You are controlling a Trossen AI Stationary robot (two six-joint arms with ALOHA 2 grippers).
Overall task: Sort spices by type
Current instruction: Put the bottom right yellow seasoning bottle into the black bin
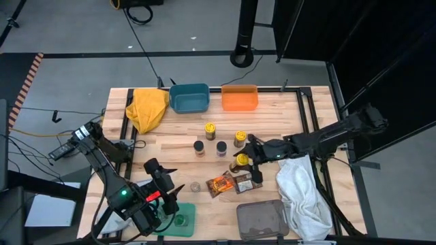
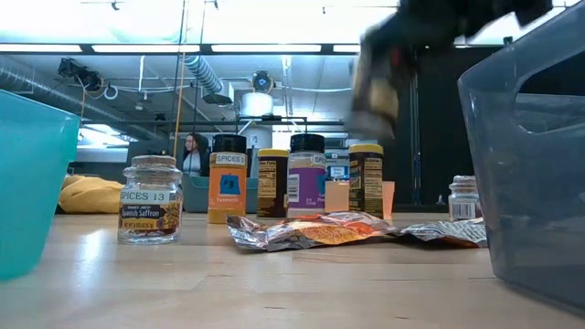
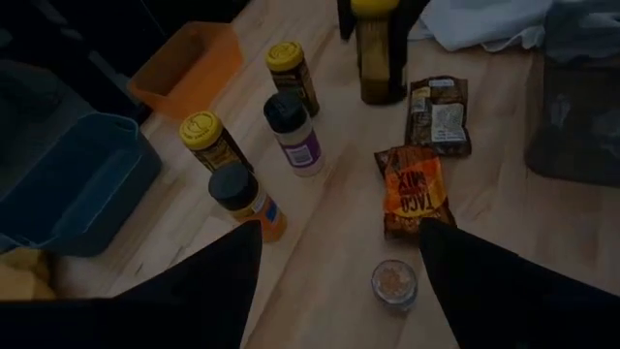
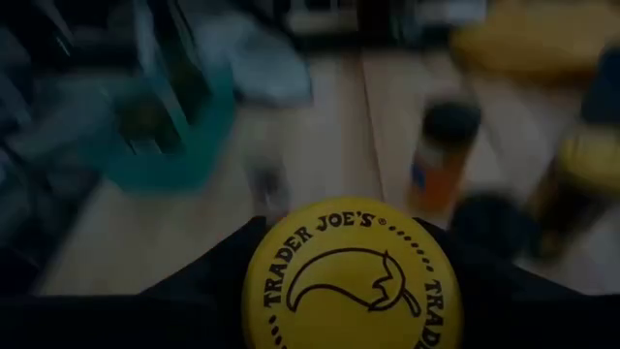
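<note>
Right gripper (image 1: 244,162) is closed on a yellow-lid jar (image 4: 351,281), lifted just beside the orange packet (image 1: 221,184). Left gripper (image 1: 165,197) hangs spread wide and empty near the packet, over a green tray (image 1: 185,219). Risk: the grip sits near the lid, so a fast swing could tilt or drop the jar onto the standing jars (image 1: 210,131) nearby.

The overhead picture is evenly lit, with soft shadows under the arms on the wooden table (image 1: 204,146); the low view is backlit by bright ceiling strip lights (image 2: 265,47), and the lifted jar (image 2: 375,87) is smeared by motion. Both wrist views are dim; the right's background is blurred, though the yellow lid (image 4: 351,283) stays sharp.
</note>
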